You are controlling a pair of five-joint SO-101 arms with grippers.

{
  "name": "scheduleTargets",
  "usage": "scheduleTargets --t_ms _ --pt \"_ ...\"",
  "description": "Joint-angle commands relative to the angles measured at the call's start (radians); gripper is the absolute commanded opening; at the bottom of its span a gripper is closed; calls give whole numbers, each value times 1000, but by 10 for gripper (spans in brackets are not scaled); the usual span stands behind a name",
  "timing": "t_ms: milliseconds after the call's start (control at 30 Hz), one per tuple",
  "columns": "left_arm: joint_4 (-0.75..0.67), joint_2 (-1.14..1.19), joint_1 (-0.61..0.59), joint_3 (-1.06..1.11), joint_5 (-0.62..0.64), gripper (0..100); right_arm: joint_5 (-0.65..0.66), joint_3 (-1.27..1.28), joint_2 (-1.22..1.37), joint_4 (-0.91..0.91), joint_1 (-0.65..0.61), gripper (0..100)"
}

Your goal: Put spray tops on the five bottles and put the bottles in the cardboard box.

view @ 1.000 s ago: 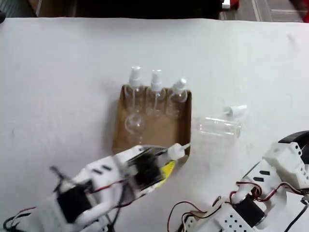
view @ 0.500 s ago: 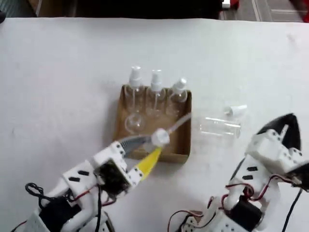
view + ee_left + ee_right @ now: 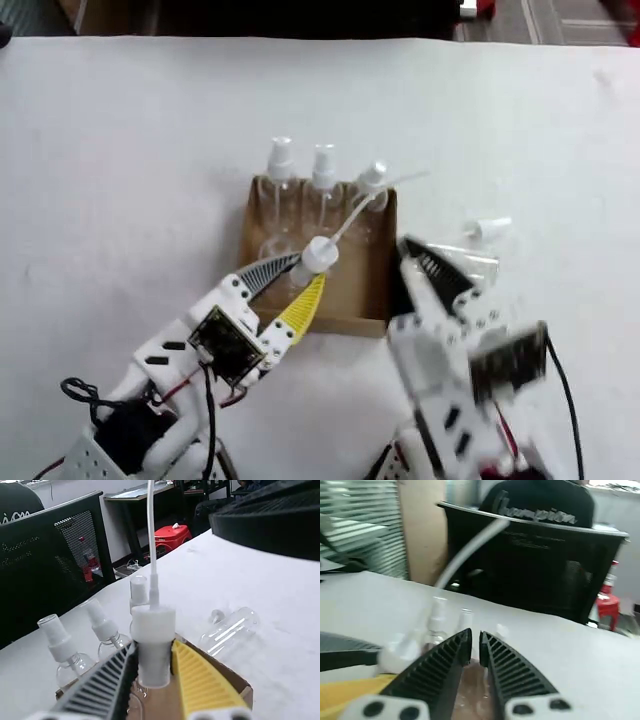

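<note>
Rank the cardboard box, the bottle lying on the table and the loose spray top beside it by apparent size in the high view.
1. cardboard box, clearly largest.
2. lying bottle, though the right gripper covers part of it.
3. loose spray top, smallest.

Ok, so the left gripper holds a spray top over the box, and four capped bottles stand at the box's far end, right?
Not four: the high view shows three capped bottles at the far end of the cardboard box. The left gripper does hold a spray top over the box.
</note>
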Motion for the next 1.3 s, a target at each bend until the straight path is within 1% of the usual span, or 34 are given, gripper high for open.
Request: scheduleTargets --t_ms 0,100,200,267,500,567,633,700,900,1067,1267 --pt "21 -18 47 -14 12 23 28 -100 13 48 -183 16" --pt "61 -18 99 -37 2 23 95 -15 13 -8 -260 16" --pt "94 -18 124 -52 -63 23 104 26 13 -28 -338 16" --pt "100 -18 130 -52 -68 23 106 25 13 -28 -374 16" --pt "91 -18 128 -54 -72 23 109 83 13 -33 -394 16" --pt "91 -18 128 -68 -72 23 118 129 13 -67 -389 16" --pt "100 -18 128 -86 -71 23 176 164 13 -108 -384 16" --pt "115 -18 128 -95 -69 23 207 181 13 -127 -360 16" --pt "163 -18 128 -127 -69 23 206 187 13 -130 -220 16" --pt "212 -18 128 -169 -68 23 206 189 13 -128 -145 16" --pt "279 -18 128 -230 -66 22 213 230 13 -131 -134 16"
